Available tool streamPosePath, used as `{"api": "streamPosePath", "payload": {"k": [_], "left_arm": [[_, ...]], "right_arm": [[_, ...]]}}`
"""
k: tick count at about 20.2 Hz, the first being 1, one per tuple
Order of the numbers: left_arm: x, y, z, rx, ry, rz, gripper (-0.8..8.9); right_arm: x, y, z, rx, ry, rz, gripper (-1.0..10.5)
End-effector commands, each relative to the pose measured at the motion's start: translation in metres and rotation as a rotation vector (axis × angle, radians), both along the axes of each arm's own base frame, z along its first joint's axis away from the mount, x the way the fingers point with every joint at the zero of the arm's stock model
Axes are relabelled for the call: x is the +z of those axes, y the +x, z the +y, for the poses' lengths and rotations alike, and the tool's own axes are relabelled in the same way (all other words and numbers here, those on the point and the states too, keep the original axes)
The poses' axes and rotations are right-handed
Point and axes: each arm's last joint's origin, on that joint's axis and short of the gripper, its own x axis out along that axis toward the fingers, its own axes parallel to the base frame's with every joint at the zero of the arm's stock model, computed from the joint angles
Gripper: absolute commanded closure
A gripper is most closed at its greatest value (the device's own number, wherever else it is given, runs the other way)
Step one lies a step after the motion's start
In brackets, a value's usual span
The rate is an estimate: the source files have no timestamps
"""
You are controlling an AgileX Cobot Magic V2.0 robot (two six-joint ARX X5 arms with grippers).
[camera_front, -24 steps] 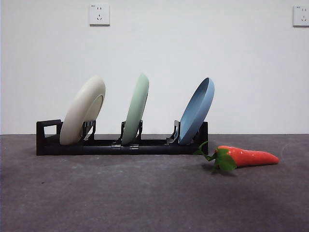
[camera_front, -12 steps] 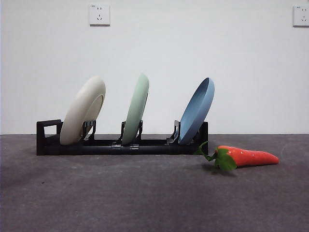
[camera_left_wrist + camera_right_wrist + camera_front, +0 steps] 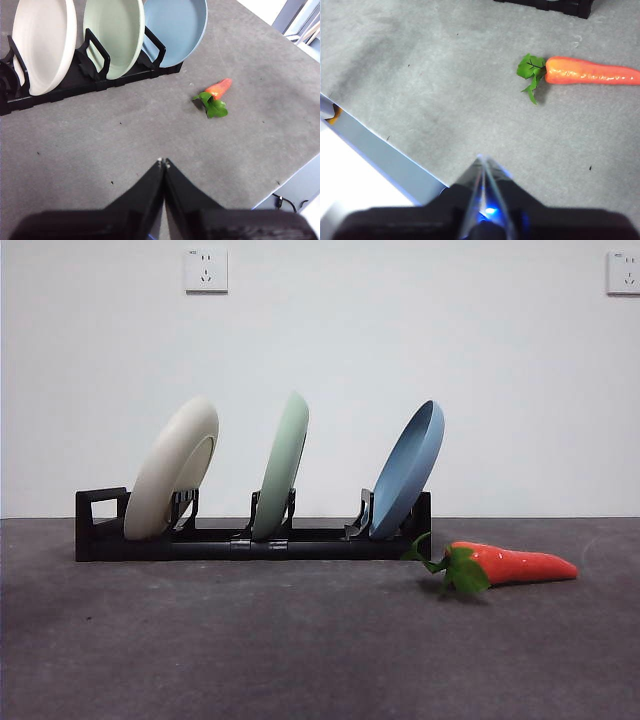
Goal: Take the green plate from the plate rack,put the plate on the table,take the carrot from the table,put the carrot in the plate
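Note:
The green plate (image 3: 282, 468) stands on edge in the middle slot of the black plate rack (image 3: 250, 538), between a cream-white plate (image 3: 172, 468) and a blue plate (image 3: 408, 468). It also shows in the left wrist view (image 3: 114, 35). The carrot (image 3: 508, 565) lies on the dark grey table (image 3: 300, 640) just right of the rack, its leafy top toward the rack. My left gripper (image 3: 163, 162) is shut and empty, above the table short of the rack. My right gripper (image 3: 481, 159) is shut and empty, above the table short of the carrot (image 3: 590, 71). Neither arm shows in the front view.
The table's edge runs close by my right gripper in the right wrist view (image 3: 380, 150) and shows in the left wrist view (image 3: 295, 172). A white wall with two sockets stands behind the table (image 3: 205, 270).

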Motion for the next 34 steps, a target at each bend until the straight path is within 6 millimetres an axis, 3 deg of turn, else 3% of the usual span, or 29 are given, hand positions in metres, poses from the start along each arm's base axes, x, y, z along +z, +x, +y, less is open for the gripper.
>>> {"api": "streamPosePath", "payload": {"k": [1,2,3,4,12,17,22,26,31,34], "left_arm": [[0.001,0.001,0.001,0.02,0.021,-0.018,4.25],[0.001,0.001,0.001,0.024,0.024,-0.018,2.59],[0.001,0.001,0.001,0.021,0.022,-0.018,2.29],[0.001,0.001,0.001,0.02,0.022,-0.018,2.29],[0.0,0.011,-0.001,-0.023,-0.024,0.015,2.3],[0.028,0.041,-0.014,-0.088,-0.13,-0.08,2.3],[0.06,0.1,-0.047,-0.151,-0.14,-0.099,2.31],[0.07,0.158,-0.083,-0.172,-0.116,-0.1,2.53],[0.054,0.233,-0.12,-0.164,-0.067,-0.055,2.52],[0.037,0.263,-0.136,-0.119,-0.028,-0.03,2.52]], "right_arm": [[0.002,0.001,0.0,0.007,-0.004,-0.022,6.6],[0.002,0.001,0.0,0.005,-0.002,-0.021,5.2],[0.002,0.001,0.0,0.005,-0.002,-0.02,4.1],[0.002,0.001,0.0,0.004,-0.001,-0.02,3.9],[0.002,0.001,0.0,0.001,0.002,-0.023,3.8],[0.002,0.001,0.0,0.0,0.002,-0.022,3.8],[0.002,0.001,0.0,0.0,0.002,-0.022,3.8],[0.002,0.001,0.0,0.0,0.002,-0.022,3.8],[0.002,0.001,0.0,0.0,0.001,-0.023,3.8],[0.002,0.001,0.0,0.0,0.001,-0.022,3.8]]}}
